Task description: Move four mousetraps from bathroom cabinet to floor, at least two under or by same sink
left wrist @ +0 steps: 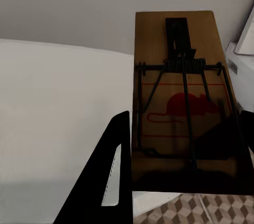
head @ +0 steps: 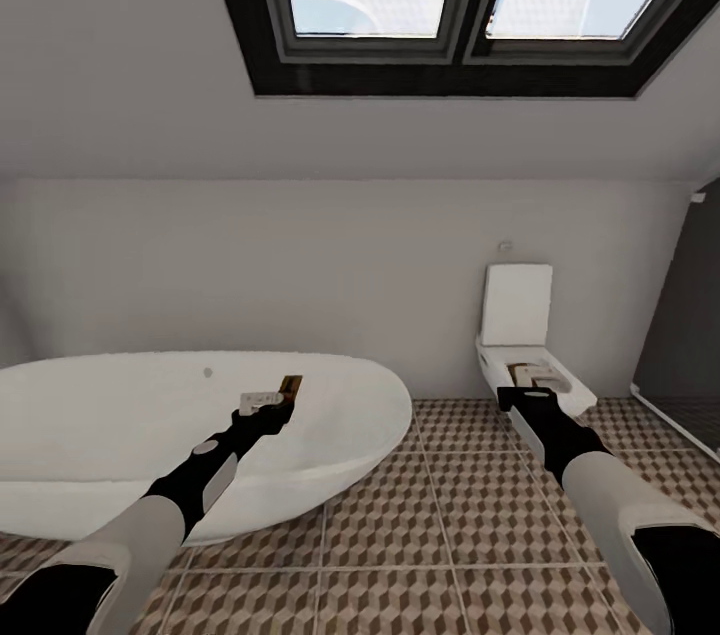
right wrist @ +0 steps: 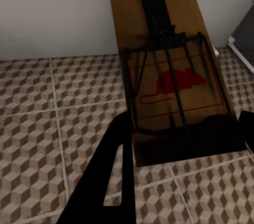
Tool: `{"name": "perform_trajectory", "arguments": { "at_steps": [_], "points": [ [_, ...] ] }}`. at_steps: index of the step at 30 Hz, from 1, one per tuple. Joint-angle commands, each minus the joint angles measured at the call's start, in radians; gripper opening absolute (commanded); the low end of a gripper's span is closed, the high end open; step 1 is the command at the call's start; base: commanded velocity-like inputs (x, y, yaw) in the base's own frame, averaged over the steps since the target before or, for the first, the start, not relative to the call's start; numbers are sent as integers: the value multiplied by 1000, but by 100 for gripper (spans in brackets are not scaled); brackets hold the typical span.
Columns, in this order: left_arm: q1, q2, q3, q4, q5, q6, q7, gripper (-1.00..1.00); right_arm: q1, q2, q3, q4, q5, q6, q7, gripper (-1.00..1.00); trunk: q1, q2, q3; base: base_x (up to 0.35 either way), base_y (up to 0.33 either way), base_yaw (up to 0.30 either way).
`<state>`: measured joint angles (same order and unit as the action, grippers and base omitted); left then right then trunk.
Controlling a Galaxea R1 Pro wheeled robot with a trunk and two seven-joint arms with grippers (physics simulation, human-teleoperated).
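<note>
Holding one mousetrap in each hand above the bathroom floor [head: 440,515].

Left hand [head: 268,407], lower left of centre in the head view, grips a mousetrap [left wrist: 180,97] over the white bathtub [head: 90,415]. Right hand [head: 530,393], right of centre, grips a second mousetrap [right wrist: 169,81] in front of the white toilet [head: 518,315]; patterned tiles lie beneath it.
</note>
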<state>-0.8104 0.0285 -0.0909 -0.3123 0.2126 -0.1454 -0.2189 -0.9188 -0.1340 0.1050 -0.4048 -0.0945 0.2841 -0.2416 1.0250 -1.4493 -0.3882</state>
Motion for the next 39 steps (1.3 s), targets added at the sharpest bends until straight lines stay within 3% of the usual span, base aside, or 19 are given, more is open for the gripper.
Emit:
{"name": "perform_trajectory", "arguments": {
  "at_steps": [1, 14, 30, 39],
  "points": [
    [-1, 2, -8, 1, 11, -4, 0, -100, -1, -1, 8, -2, -10, 6, -7, -100, 0, -1, -1, 0, 0, 89],
    [-1, 3, -9, 2, 10, -3, 1, -100, -1, -1, 8, -1, -10, 6, -9, -100, 0, -1, -1, 0, 0, 20],
    [-1, 0, -7, 2, 11, -2, 2, -100, -1, -1, 8, -1, -11, 6, -8, -100, 0, -1, -1, 0, 0, 233],
    [-1, -2, -8, 2, 11, -1, 3, -100, 0, -1, 8, 1, -11, 6, -10, -100, 0, -1, -1, 0, 0, 46]
  ]
}}
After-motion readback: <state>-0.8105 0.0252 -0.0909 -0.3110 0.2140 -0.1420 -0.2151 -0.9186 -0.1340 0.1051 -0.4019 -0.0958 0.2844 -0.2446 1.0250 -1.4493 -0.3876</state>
